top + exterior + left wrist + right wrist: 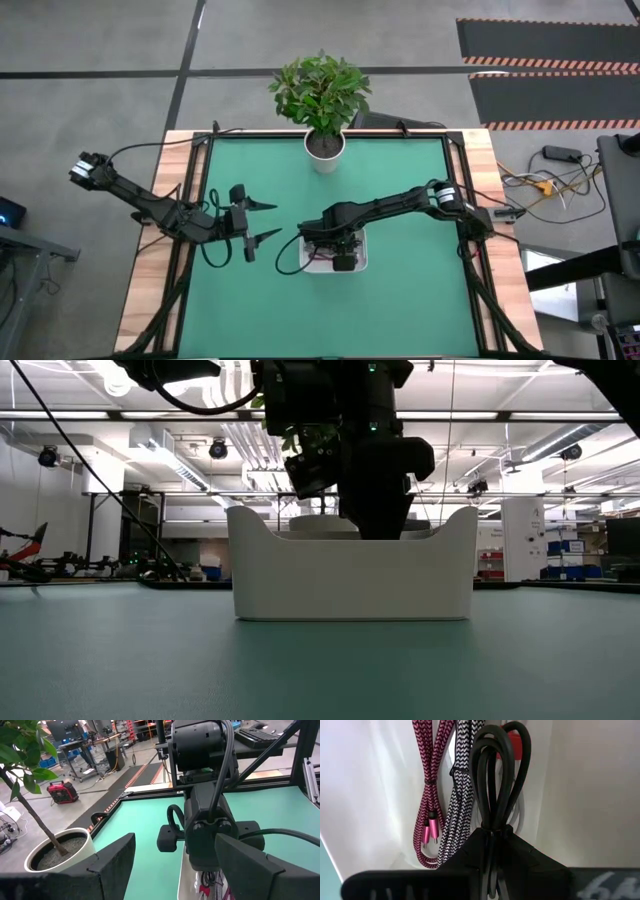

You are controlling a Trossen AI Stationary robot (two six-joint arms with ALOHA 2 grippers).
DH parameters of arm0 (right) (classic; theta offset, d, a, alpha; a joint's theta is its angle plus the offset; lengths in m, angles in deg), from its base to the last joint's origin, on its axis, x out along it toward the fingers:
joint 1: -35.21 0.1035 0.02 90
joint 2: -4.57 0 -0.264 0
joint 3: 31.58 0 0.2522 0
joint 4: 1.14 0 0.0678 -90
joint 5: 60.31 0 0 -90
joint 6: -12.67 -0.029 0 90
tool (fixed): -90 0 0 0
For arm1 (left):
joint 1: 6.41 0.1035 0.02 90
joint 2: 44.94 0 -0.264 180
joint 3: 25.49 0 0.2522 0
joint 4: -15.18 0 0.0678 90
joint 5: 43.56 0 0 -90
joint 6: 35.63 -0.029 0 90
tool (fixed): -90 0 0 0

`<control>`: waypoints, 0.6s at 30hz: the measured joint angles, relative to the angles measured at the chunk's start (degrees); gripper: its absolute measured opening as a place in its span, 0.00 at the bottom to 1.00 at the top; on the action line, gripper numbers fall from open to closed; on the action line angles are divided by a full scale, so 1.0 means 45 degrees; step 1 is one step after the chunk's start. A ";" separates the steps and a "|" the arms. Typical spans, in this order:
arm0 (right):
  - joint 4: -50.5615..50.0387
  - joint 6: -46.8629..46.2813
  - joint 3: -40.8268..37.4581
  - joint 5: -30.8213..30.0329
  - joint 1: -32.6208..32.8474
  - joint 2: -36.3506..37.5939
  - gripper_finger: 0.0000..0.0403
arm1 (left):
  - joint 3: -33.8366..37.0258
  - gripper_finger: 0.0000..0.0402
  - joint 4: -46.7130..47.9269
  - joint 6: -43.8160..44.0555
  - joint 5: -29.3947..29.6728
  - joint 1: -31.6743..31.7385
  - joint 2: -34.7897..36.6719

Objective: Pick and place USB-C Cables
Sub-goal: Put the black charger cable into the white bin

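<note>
The white tray (360,264) (350,575) sits mid-table. My right gripper (336,250) (376,510) (492,829) reaches down into it, shut on the black USB-C cable (496,775). Inside the tray, the magenta-pink cable (431,795) and a grey-and-white braided cable (462,790) lie side by side against the white floor (580,785). A white cable (519,817) with a red tie is mostly hidden behind the black loops. My left gripper (264,221) (175,870) hovers open to the tray's left, touching nothing. My right gripper pinches the black cable's bundled strands (493,822) between its two fingers, coming from above and pointing down into the tray. The bundle's looped end (506,740) sticks out to one side of the fingertips, crosswise to the fingers. I cannot tell whether the loops touch the tray's floor.
A potted plant (325,145) (60,851) stands at the table's far edge, behind the tray. Green mat lies open on the near side and to the right of the tray. Long black wires trail from the arms along the table's sides.
</note>
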 joint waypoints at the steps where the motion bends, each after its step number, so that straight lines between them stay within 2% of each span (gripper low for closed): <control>1: 0.0000 -0.0001 0.0000 0.0000 0.0000 0.0000 0.08 | 0.0004 0.64 0.0000 0.0002 0.0000 0.0000 -0.0005; 18: 0.0220 0.0000 -0.0005 0.0000 0.0000 0.0000 0.08 | 0.0000 0.64 0.0000 -0.0001 0.0000 0.0000 -0.0005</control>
